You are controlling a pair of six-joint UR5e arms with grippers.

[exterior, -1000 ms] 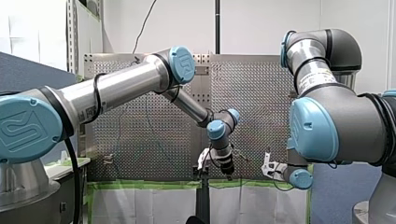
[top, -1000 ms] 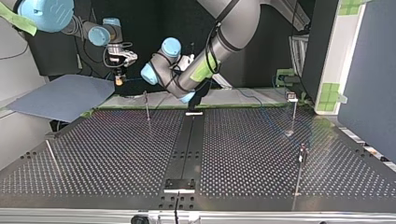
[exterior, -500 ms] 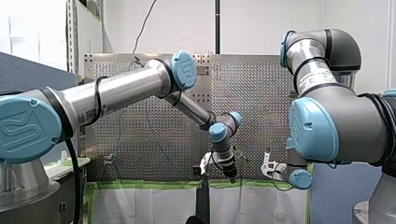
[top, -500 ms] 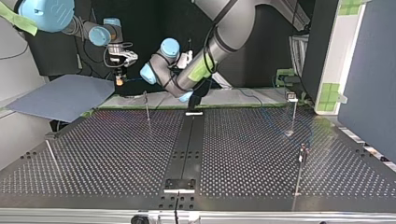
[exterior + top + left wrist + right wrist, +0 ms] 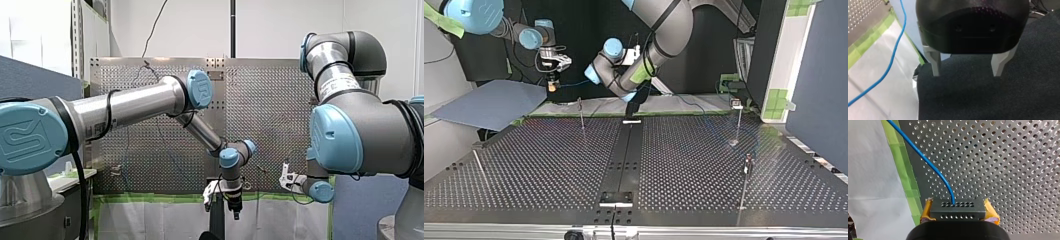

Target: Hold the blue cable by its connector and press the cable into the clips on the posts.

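Clamped between right gripper yellow pads: dark rectangular connector drilled with two rows of small holes, smooth blue cable curving out over shiny perforated table beside green tape; left gripper grey metal fingers spread wide above dark felt-like fabric.

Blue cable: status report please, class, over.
Left gripper open, empty, cable alongside. Right gripper shut on the connector, blue cable leading out over the perforated table. No obstruction in view.
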